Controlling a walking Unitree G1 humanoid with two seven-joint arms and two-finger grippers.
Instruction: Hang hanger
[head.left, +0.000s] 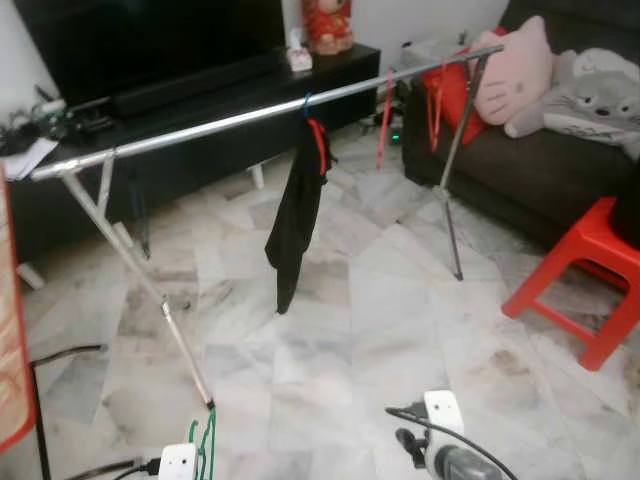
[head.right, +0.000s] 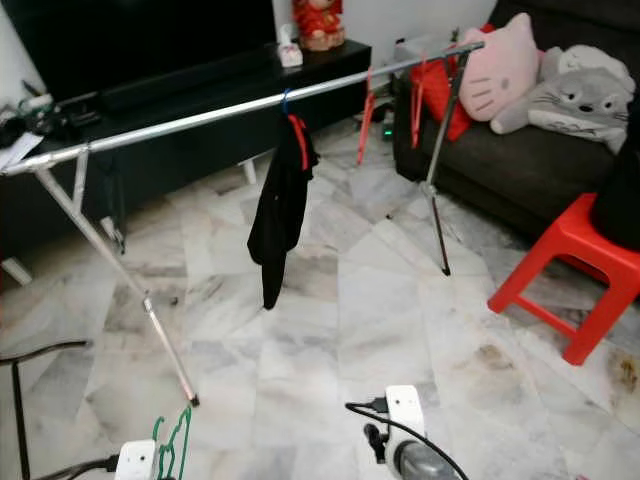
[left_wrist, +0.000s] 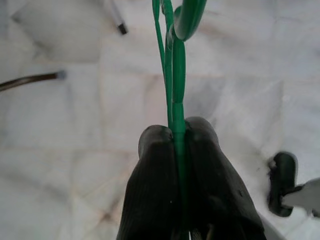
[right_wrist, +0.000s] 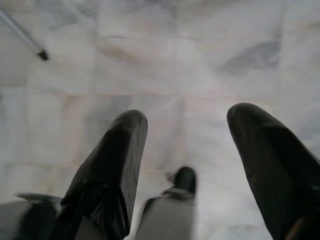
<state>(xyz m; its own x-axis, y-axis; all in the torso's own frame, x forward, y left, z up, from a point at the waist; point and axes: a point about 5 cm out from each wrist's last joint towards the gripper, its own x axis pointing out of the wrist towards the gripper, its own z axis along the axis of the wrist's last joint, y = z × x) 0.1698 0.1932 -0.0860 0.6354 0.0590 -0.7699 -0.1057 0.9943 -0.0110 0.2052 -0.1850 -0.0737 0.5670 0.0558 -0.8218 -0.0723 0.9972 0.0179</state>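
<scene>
A: Hanger (head.left: 205, 443) first: where does it sit?

B: Bottom left of the head view, low down, clamped between the two fingers of the left hand (left_wrist: 179, 150). The wrist view shows those fingers pressed together on its thin green stem.

A: And the rail (head.left: 250, 115)?

B: Above and ahead of that hand, well apart from it. Its long axis runs from the middle left up to the upper right of the frame. So the move, I'd judge, is up and forward, with the hook turned across the rail.

A: Which arm is nearer?

B: The left; it already has the hanger. The right hand (right_wrist: 187, 150) points at the floor, fingers apart, holding nothing.

A: What does the hanger look like?

B: Slim green plastic, bare. A black garment (head.left: 297, 215) hangs mid-rail, and red hangers (head.left: 386, 130) sit further right.
</scene>
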